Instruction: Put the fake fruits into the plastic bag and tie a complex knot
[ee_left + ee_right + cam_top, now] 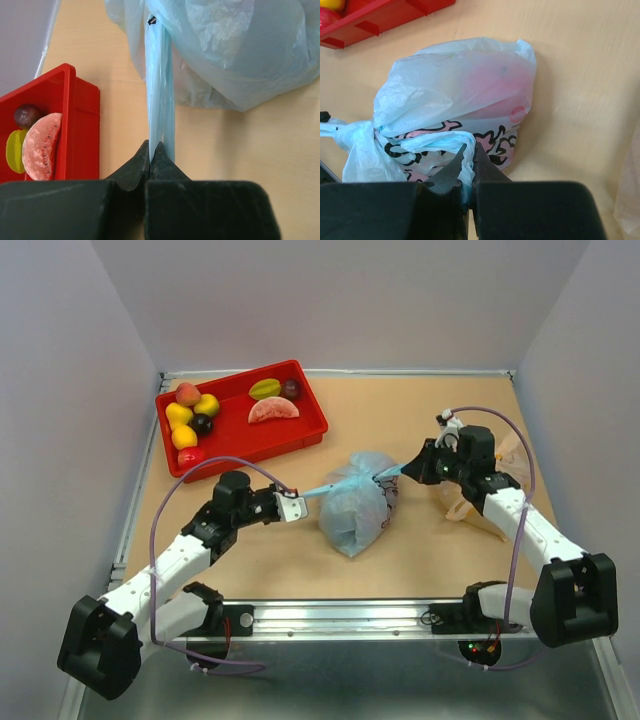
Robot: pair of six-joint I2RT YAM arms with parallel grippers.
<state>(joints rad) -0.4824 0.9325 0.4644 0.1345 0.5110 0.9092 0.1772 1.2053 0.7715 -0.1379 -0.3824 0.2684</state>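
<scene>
1. While it lies mid-table between the arms, the plastic bag (pixel 357 505) has its handle strips (pixel 160 90) stretched out sideways.
2. One strip is clamped in the left gripper (pixel 152 152); the right gripper (pixel 470 152) pinches the other.
3. Several fake fruits (pixel 183 427) sit in the red tray (pixel 303 425), far left.

bag (pixel 455 80) contents: pink blur through film | tray (pixel 82 135): cut off left

We note a tan table (pixel 380 410) under the left gripper (pixel 297 508) and right gripper (pixel 408 472). Plain pale grey-lilac walls (pixel 340 300) stand beyond them and at either outer side. A metal rail (pixel 340 616) edges the table behind them. Light is even and shadows are soft.
</scene>
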